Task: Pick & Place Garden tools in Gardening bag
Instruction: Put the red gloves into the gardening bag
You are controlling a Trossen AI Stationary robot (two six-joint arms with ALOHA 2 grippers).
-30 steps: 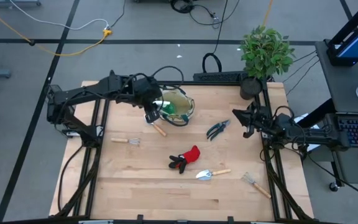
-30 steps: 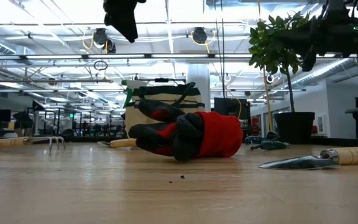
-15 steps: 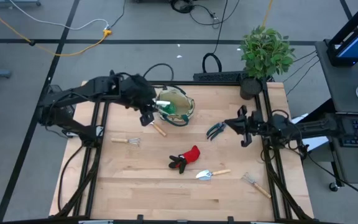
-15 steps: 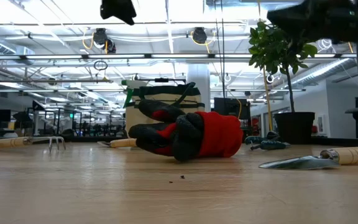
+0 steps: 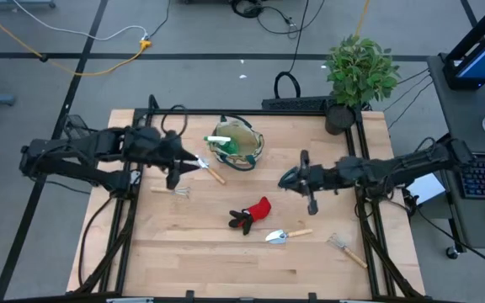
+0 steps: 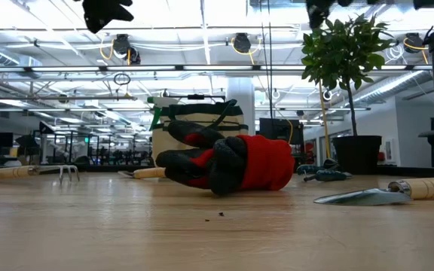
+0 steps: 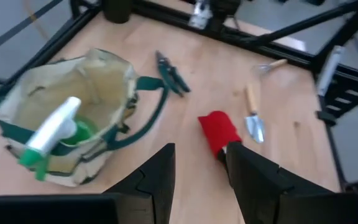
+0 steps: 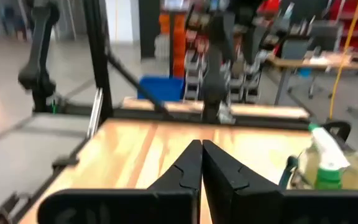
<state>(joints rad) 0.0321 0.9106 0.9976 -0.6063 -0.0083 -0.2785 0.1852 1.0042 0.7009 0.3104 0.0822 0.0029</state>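
The beige, green-trimmed gardening bag stands on the table's far middle with a green-white spray bottle inside it. On the wood lie a red-black glove, two wooden-handled trowels, two small rakes and dark shears. My left gripper hangs open left of the bag with nothing between its fingers. My right gripper is shut and empty, high over the shears, which it partly hides in the high view.
A potted green plant stands at the table's far right corner, beside a black cable loop. Dark frame rails run along the left and right table edges. Bare wood lies along the near edge.
My left gripper has drawn back from over the bag toward the table's left edge, tipping up from a steep downward slant. My right gripper has swung from the right edge toward the table's middle, rising until level. Nothing on the table has moved.
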